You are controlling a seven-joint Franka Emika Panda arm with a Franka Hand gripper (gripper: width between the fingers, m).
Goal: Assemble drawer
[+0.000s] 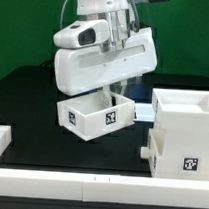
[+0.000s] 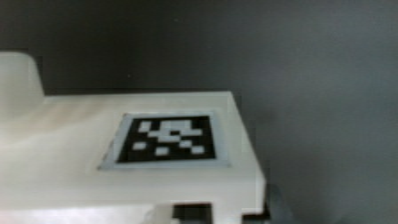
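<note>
Tilted white tray point(image 1: 95, 116) beside housing point(image 1: 184, 132)

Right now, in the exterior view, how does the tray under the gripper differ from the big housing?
The tray is smaller and shallower than the housing. The tray sits tilted beneath the arm, while the housing stands square on the table at the exterior view's right. Both are white, open-topped, and carry black-and-white square tags.

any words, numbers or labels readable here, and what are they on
No words, brand names or numbers can be read in either view.
Tray: a black-and-white square tag, a pattern only, no letters.
Housing: a like tag low on its front, pattern only.
Wrist view: one tag on a white part, blurred, pattern only.
Gripper: no readable marking.
</note>
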